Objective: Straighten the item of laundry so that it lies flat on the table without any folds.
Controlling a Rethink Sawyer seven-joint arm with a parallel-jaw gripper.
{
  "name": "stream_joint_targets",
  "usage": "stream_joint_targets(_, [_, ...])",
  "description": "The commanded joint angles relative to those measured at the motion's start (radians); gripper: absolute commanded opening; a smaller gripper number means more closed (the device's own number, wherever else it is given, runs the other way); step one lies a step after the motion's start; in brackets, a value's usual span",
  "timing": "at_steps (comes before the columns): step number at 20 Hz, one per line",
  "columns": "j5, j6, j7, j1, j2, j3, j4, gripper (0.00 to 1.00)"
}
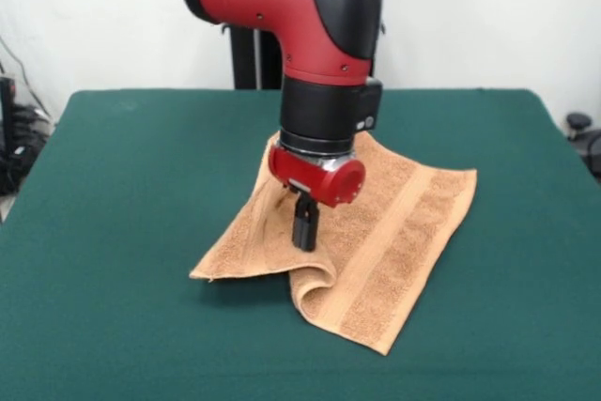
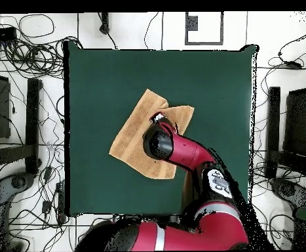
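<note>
The light orange-tan towel (image 1: pixel 394 232) lies near the middle of the dark green table (image 1: pixel 113 185), with a woven band running along its right part. Its front-left part is folded over into a rolled crease (image 1: pixel 315 293), and its left edge is raised off the cloth. My gripper (image 1: pixel 303 241) points straight down onto the towel's left half with its black fingers together, pinching the fabric. In the overhead view the towel (image 2: pixel 130 141) sits mid-table (image 2: pixel 96 79), and the arm's wrist (image 2: pixel 156 141) covers the gripper.
The red and black arm (image 1: pixel 319 25) comes down over the table's centre and hides the towel's far corner. Cables, stands and chairs (image 2: pixel 24 131) ring the table on the floor. Green cloth lies open on all sides of the towel.
</note>
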Motion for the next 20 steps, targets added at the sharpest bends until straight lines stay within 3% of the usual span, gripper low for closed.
stream_joint_targets(1, [-0.123,-0.020,-0.030,-0.093,0.127,0.108,-0.088,0.00])
stream_joint_targets(9, [-0.255,-0.020,-0.035,-0.154,0.165,0.132,-0.132,0.00])
stream_joint_targets(20, [-0.329,0.043,-0.011,-0.191,0.135,0.152,-0.119,0.00])
